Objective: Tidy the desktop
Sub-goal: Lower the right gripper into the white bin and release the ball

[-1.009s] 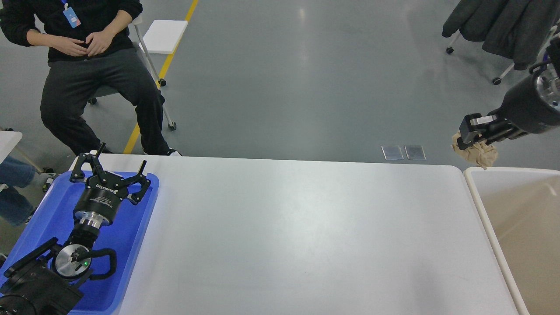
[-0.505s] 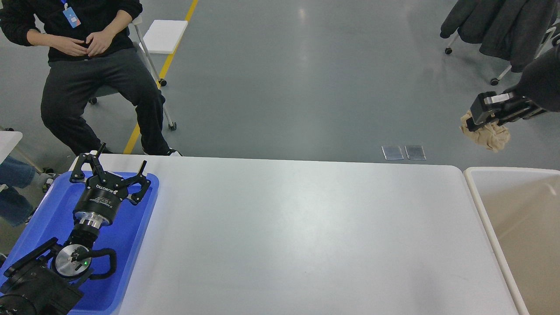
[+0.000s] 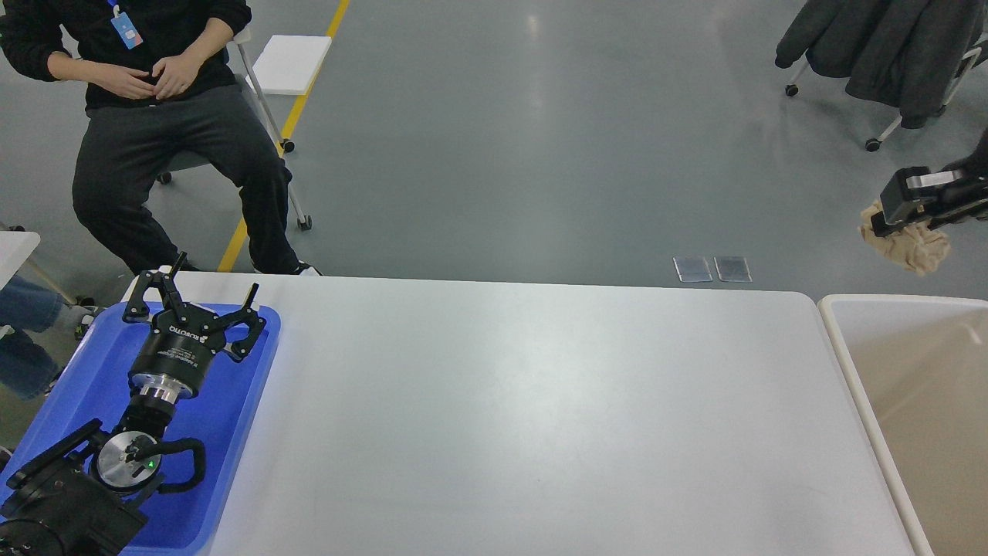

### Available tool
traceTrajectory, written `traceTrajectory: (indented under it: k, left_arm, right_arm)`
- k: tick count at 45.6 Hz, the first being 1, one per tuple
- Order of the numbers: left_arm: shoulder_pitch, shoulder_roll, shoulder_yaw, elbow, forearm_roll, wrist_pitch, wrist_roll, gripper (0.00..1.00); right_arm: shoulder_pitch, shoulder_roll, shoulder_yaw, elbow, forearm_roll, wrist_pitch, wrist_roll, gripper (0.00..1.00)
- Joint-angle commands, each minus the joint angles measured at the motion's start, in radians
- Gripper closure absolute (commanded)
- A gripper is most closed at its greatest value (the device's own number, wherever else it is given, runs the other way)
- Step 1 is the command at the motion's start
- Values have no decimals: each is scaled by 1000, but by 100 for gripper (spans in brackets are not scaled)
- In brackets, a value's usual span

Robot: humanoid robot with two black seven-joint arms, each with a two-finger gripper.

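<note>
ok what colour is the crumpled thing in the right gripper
Tan, a crumpled paper wad, seen in the head view.

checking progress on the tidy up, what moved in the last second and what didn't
The right gripper, shut on the crumpled brown paper, carried it rightward across the view: a second ago it hung beyond the desktop's far right corner, now it sits further right, above the far end of the beige bin. Nothing was released. The left gripper stayed open over the blue tray, and the seated person did not move.
</note>
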Motion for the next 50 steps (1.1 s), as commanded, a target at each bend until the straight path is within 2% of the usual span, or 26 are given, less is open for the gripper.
traceTrajectory:
  k: [1,20,25,36,50]
  left_arm:
    - [0,0,0,0,0,0,-1,1]
    - [2,0,0,0,0,0,-1,1]
    - [2,0,0,0,0,0,-1,1]
    - [2,0,0,0,0,0,-1,1]
    - [2,0,0,0,0,0,-3,1]
  right_arm:
    - [-24,-89,-21,-11,-54,0,-3,100]
    - [-76,-253,-22,-45,-158,0,-3,100]
    - [-140,-274,-12,-86,-166,-13,-3,100]
    - [-372,-259,39,-137,-154,-222,-1,100]
    - [-679,-205,214,-236,-152,-385,-1,100]
